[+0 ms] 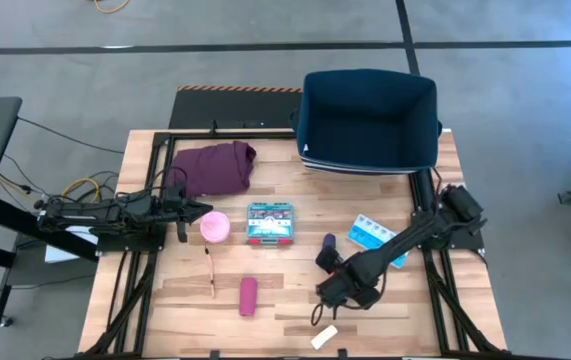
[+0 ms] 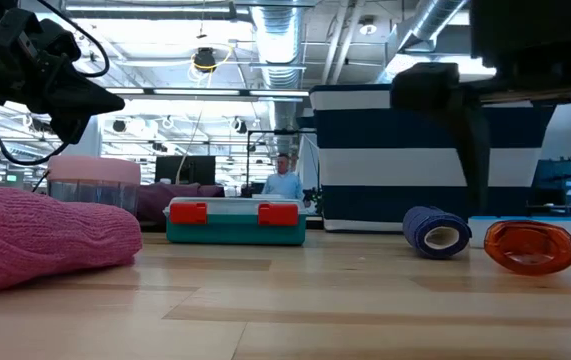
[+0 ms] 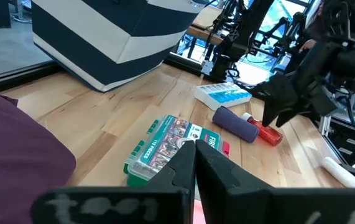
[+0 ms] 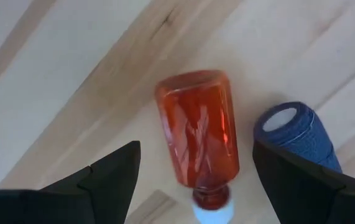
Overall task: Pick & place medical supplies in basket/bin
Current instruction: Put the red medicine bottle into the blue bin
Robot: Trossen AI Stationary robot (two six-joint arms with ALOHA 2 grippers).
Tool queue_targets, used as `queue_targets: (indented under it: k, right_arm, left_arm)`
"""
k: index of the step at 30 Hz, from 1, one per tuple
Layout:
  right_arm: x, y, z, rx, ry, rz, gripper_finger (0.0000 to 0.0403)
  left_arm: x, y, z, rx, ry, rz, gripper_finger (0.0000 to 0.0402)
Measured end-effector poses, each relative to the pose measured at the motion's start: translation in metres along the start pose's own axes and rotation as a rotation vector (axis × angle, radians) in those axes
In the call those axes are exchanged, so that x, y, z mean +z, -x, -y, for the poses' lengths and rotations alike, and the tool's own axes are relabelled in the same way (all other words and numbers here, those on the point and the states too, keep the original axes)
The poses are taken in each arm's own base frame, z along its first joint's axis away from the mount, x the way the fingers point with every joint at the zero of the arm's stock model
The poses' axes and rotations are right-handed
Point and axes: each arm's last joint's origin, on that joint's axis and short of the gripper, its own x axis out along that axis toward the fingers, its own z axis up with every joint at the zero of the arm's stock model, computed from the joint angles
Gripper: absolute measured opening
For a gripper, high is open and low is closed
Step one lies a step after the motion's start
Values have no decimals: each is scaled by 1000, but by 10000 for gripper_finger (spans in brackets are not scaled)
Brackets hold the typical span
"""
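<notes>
An orange-red vial point(image 4: 199, 134) lies on its side on the wood table, next to the navy roll point(image 4: 298, 134). My right gripper point(image 4: 196, 149) hangs above the vial, pointing down, open, one finger on each side and clear of it. In the high view the arm hides the vial. My left gripper point(image 1: 181, 215) waits shut at the table's left edge, beside the pink-lidded container point(image 1: 215, 226). The teal box point(image 1: 270, 223), pill organizer point(image 1: 373, 232), maroon roll point(image 1: 249, 295), thin stick point(image 1: 209, 272) and white packet point(image 1: 324, 336) lie flat on the table. The navy bin point(image 1: 370, 120) stands at the far right.
A maroon cloth point(image 1: 213, 167) lies bunched at the far left of the table. Black frame rails run along the table's left and right edges. Bare wood shows along the near edge between the maroon roll and the white packet. A person stands in the room beyond the table.
</notes>
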Motion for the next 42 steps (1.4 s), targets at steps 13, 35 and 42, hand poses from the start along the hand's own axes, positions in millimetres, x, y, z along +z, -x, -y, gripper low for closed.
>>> queue_targets:
  k: [13, 35, 42]
  right_arm:
    - [2, -15, 10, 35, -31, -10, 306]
    - [6, -23, 9, 65, -110, 6, 277]
    - [12, -28, 10, 77, -113, 50, 219]
  left_arm:
    - [0, 0, 0, -1, 2, 3, 0]
    - [0, 0, 0, -1, 1, 3, 0]
    - [0, 0, 0, -1, 0, 4, 0]
